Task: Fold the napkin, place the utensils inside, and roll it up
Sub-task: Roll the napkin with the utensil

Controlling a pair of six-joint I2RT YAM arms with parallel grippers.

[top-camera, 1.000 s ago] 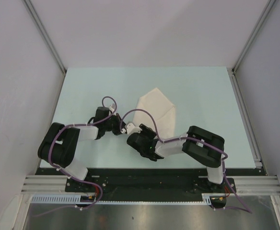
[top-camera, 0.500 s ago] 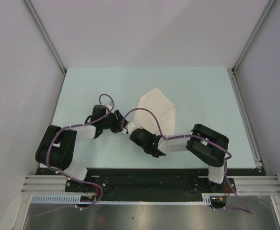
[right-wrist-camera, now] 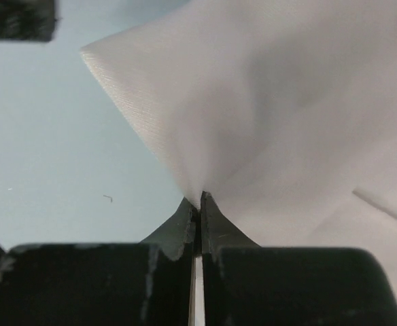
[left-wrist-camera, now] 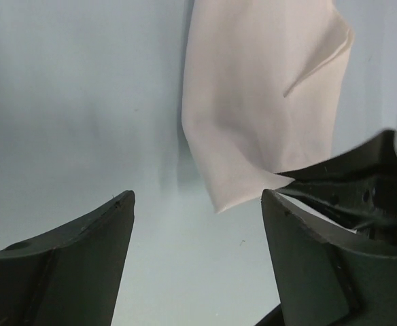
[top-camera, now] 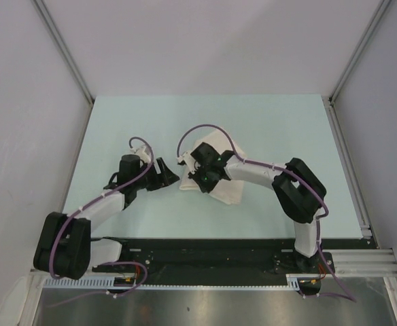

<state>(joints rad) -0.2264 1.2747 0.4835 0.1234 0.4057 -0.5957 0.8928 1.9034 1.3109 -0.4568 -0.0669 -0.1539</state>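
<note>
Near the middle of the table (top-camera: 117, 122) the napkin (top-camera: 231, 191) lies partly doubled over. My right gripper (right-wrist-camera: 197, 204) is closed tight on a raised fold of it, and the cloth goes up in a peak from the pinch. My left gripper (left-wrist-camera: 197, 197) stands wide open and holds nothing, low over the table just beside a corner of the cloth. I judge the folding is begun but not finished. The knife I cannot see in any view, so placing it inside and rolling are both left. My right arm reaches across the cloth with the elbow bent, and my left arm stretches forward toward it.
</note>
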